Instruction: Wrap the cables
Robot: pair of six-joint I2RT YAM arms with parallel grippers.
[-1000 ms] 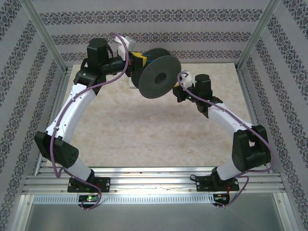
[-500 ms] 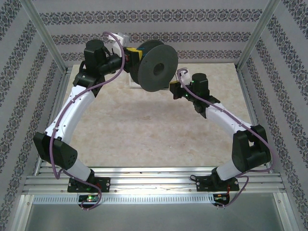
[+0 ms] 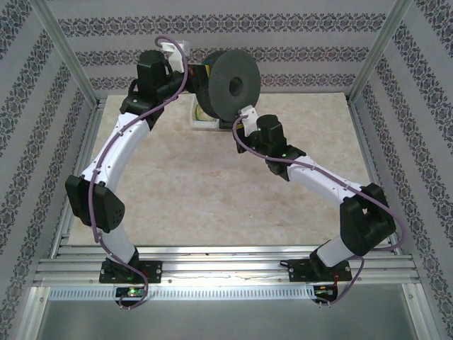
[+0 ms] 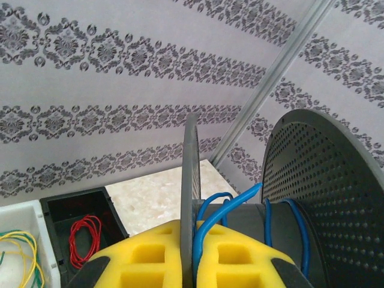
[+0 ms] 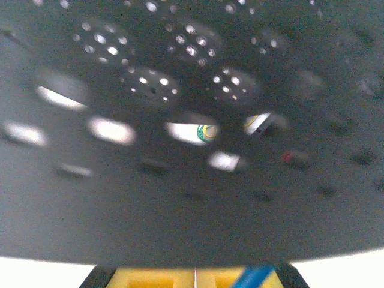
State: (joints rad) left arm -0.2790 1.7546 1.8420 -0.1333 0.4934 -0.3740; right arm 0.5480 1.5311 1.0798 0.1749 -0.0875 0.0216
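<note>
clamping the left claw (image 4: 189,243) shut on the thin near flange of the black spool (image 4: 324,198), yellow pads (image 4: 150,255) pressing on either side of the flange edge. holding that spool in the air toward 12 o'clock over the bench (image 3: 212,191), seen from the overhead camera. carrying the blue cable (image 4: 223,217) in a few loose turns round the spool core between the two flanges, at 1 o'clock from the left claw, with one strand running down past the pads.

pressing the right claw (image 5: 195,279) fully closed, pads meeting at a thin seam, just under the perforated flange at 6 o'clock of the spool in the overhead view. showing a short blue stretch of the cable at 3 o'clock of that seam, over the pad on that side; impossible to tell whether pinched.

resting at 8 o'clock from the left claw: a red wire coil (image 4: 84,237) inside a black bin (image 4: 111,210), touching a white bin (image 4: 24,216) at its 9 o'clock holding yellow and green wires.
</note>
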